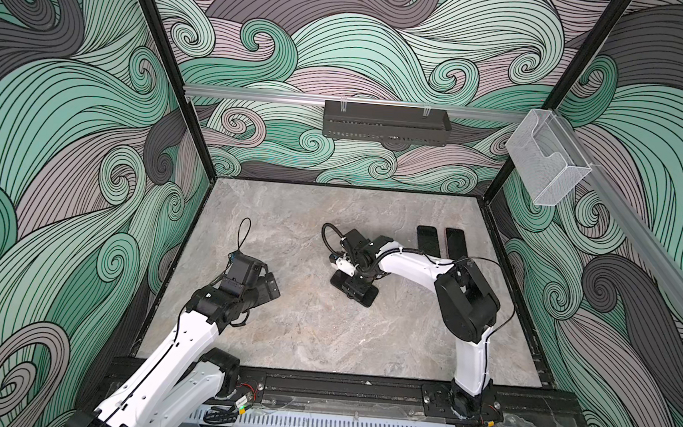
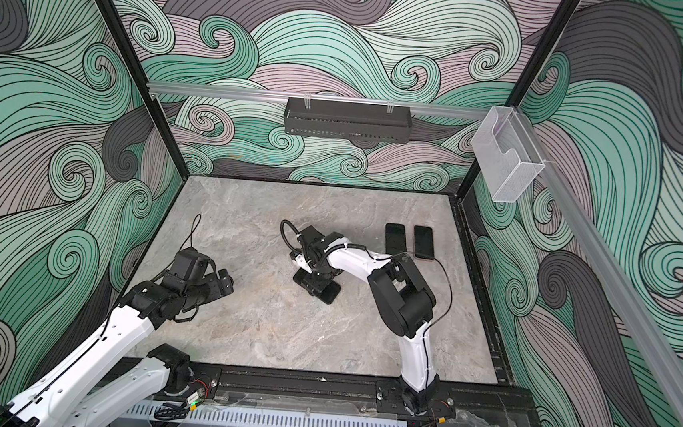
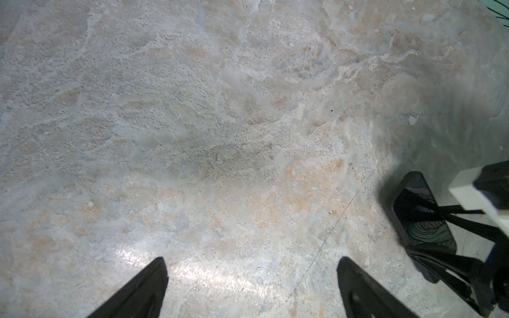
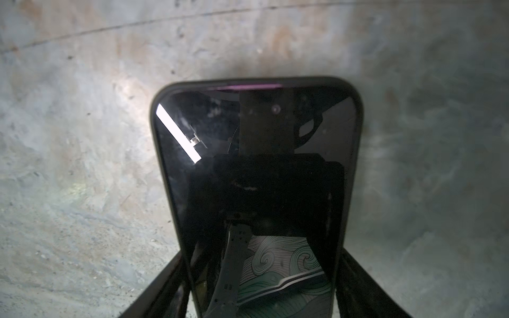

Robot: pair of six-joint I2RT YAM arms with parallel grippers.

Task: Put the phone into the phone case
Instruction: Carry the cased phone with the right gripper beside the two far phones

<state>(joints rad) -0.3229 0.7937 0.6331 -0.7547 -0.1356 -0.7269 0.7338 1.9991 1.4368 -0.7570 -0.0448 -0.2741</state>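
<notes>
A black phone (image 4: 192,192) lies screen up inside a black phone case (image 4: 358,137) near the middle of the stone table (image 1: 301,336). A thin purple strip shows along one short end between screen and rim. My right gripper (image 4: 261,252) straddles the phone case from above, with one finger pressed on each long side. In both top views the right gripper (image 1: 354,288) (image 2: 316,284) covers most of the phone (image 1: 368,298) (image 2: 328,295). My left gripper (image 1: 269,286) (image 2: 224,282) (image 3: 252,258) hovers open over bare table to the left. The phone (image 3: 421,220) shows off to one side of it.
Two more dark phones (image 1: 428,240) (image 1: 456,243) lie side by side at the back right of the table. A black tray (image 1: 386,123) hangs on the back rail. A silver-white mesh holder (image 1: 548,164) is mounted on the right rail. Patterned walls enclose the table.
</notes>
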